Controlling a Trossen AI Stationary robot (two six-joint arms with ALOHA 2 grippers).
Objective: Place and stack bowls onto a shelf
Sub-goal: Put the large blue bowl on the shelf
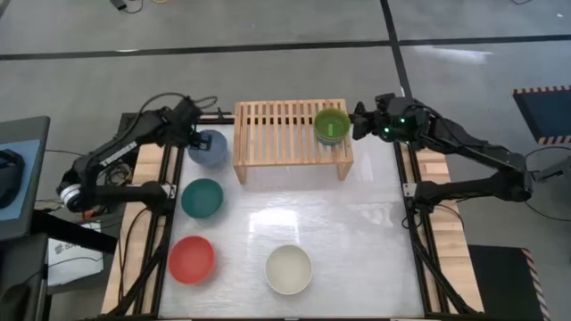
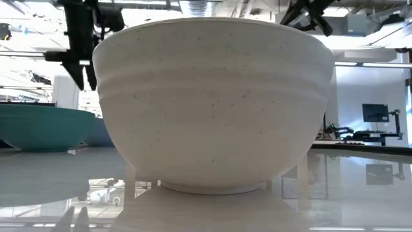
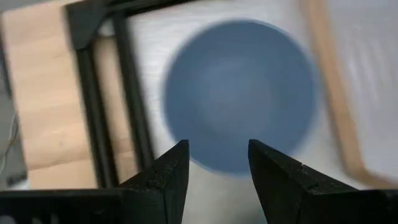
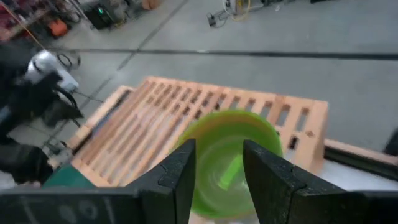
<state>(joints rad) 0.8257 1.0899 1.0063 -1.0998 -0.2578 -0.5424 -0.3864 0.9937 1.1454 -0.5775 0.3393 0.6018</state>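
the lime green bowl (image 1: 332,125) sits on the right end of the shelf (image 1: 277,134), on the slatted top near its right edge; in the high view a cyan rim shows beneath it, which suggests it is nested in a second bowl; the right hand (image 1: 359,121) is just beside this bowl on the side away from the shelf's middle, and its wrist view shows its fingers (image 4: 179,171) parted with nothing between them, the green bowl lying beyond the gap; judged from this, the placing on the right is done and the clean finish is to draw that hand back level, away from the rim, so the stack is not nudged off the bars; the left hand (image 1: 198,135) hovers over the slate blue bowl (image 1: 211,148), which stands on the worktop (image 1: 357,232) just beside the shelf's left leg; its fingers (image 3: 169,174) are open and empty, straddling the near rim from above; a good pick here would set one finger inside and one outside the wall, close firmly, then lift clear of the shelf edge before moving across; the dark teal bowl (image 1: 202,198), red-orange bowl (image 1: 191,259) and cream-white bowl (image 1: 288,269) wait on the worktop.
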